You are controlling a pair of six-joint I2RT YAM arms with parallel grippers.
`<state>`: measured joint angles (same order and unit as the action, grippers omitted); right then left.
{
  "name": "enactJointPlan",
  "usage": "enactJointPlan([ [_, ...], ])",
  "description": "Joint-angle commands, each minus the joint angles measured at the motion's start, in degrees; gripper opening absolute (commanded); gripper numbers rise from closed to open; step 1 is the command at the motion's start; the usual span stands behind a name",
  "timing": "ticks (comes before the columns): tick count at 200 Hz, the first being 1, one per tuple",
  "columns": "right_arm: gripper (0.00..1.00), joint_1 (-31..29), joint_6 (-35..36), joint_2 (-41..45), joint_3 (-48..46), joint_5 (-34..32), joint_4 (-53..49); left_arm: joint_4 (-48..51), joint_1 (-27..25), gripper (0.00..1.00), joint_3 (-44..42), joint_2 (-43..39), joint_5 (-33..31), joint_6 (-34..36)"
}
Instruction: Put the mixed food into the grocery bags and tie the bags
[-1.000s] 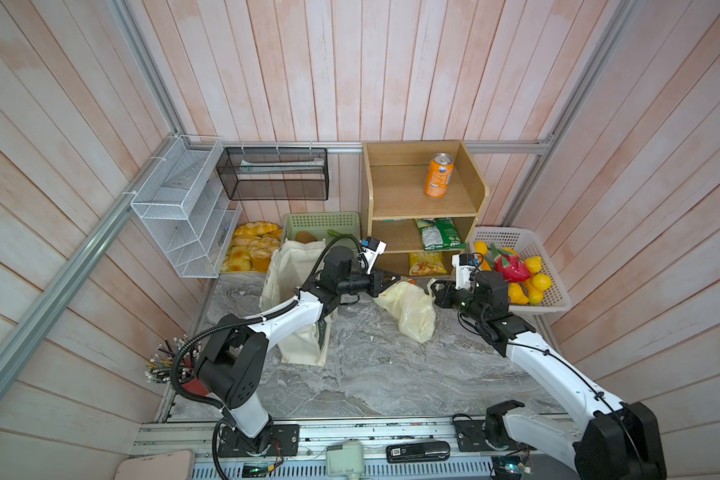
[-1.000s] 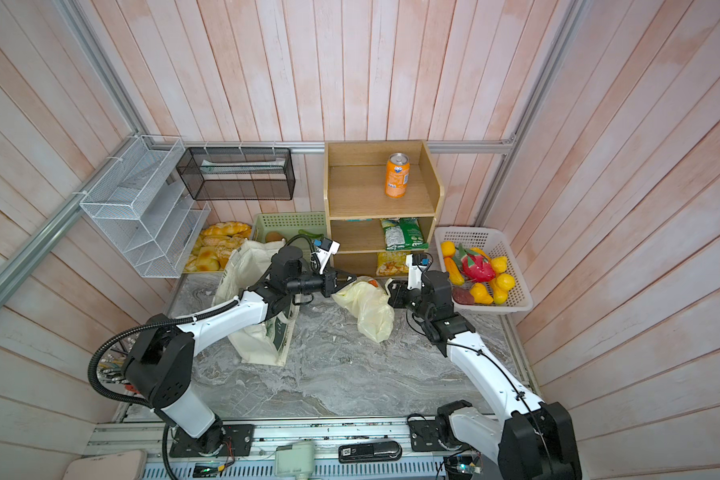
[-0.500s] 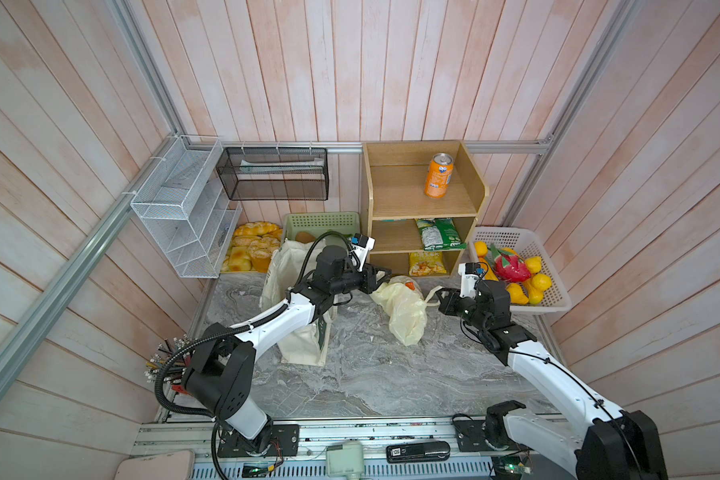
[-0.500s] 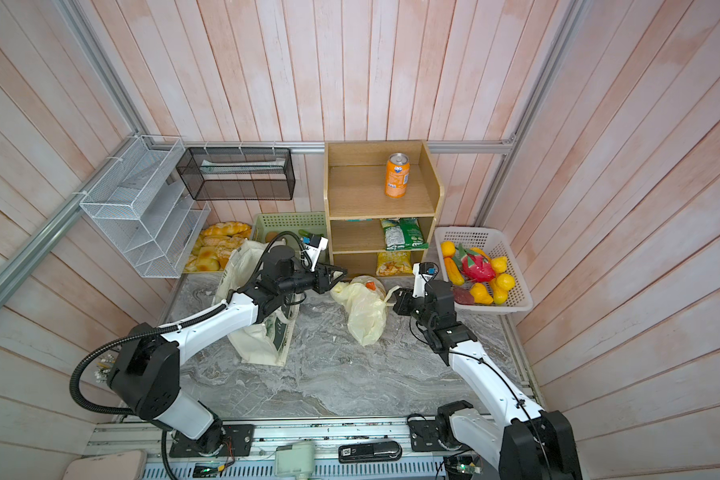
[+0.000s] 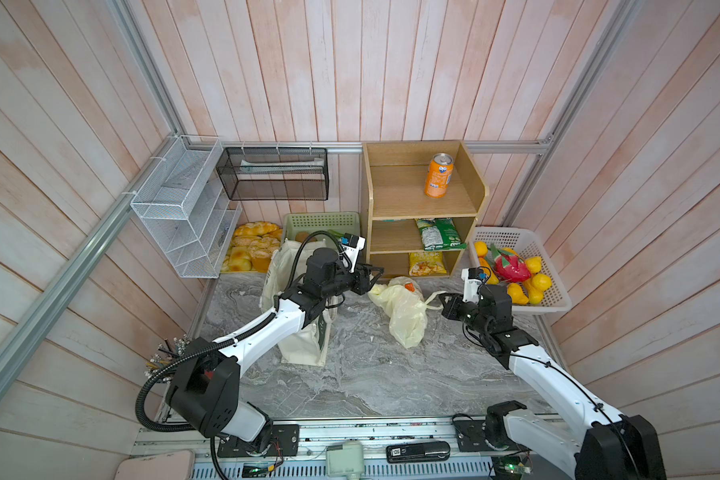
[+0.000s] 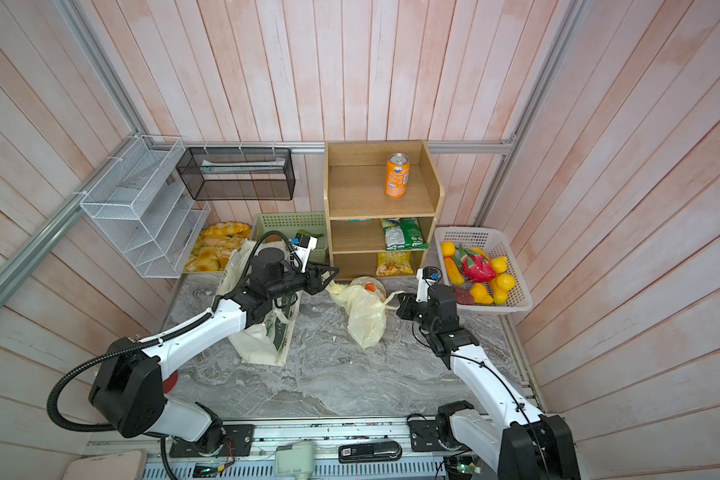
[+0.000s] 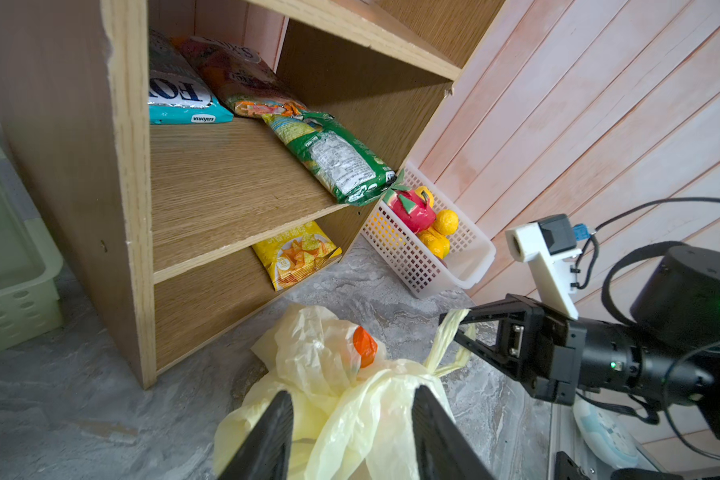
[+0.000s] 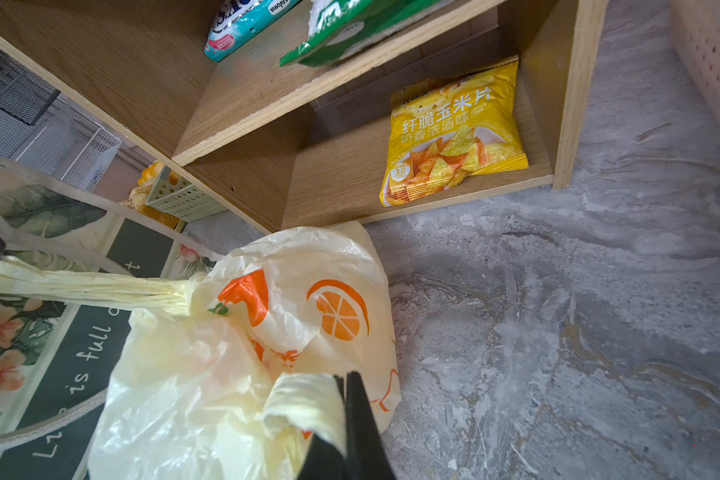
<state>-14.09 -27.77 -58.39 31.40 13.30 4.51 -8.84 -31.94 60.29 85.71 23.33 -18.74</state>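
Plastic bag point(image 5: 404, 316): pale yellow with orange fruit print, lying on marble top just in front of wooden shelf point(image 5: 391, 195). Contents not discernible.
Right gripper point(image 8: 344, 382): jaws together, clamped on twisted handle point(image 8: 304, 409) of the bag.
Left gripper point(image 5: 374, 277): fingers apart, straddling the bag's opposite end, nearer shelf.
Canvas tote point(image 5: 304, 345): upright, front-left of shelf, under left arm.

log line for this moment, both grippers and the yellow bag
left gripper: open, at plastic bag | right gripper: shut on bag handle | plastic bag: lying on table
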Motion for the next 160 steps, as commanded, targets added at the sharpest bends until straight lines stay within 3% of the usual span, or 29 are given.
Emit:
enactJointPlan([
  [1,0.0,0.26,0.87,1.68,-1.26,-0.37,-1.96,1.47,-1.02,0.5,0.1,-0.92,-1.37,2.82],
  [34,0.0,0.28,0.83,1.79,-1.68,-0.35,-2.06,6.03,-4.66,0.5,5.47,1.85,-3.73,7.08],
  [83,0.0,0.32,0.6,1.52,-2.51,-0.37,-1.44,12.06,-8.87,0.52,12.35,5.67,-13.12,12.26],
  [160,0.0,0.87,0.29,-0.21,-2.03,0.94,-0.03,20.17,-11.68,0.56,17.77,15.84,-10.31,13.99],
])
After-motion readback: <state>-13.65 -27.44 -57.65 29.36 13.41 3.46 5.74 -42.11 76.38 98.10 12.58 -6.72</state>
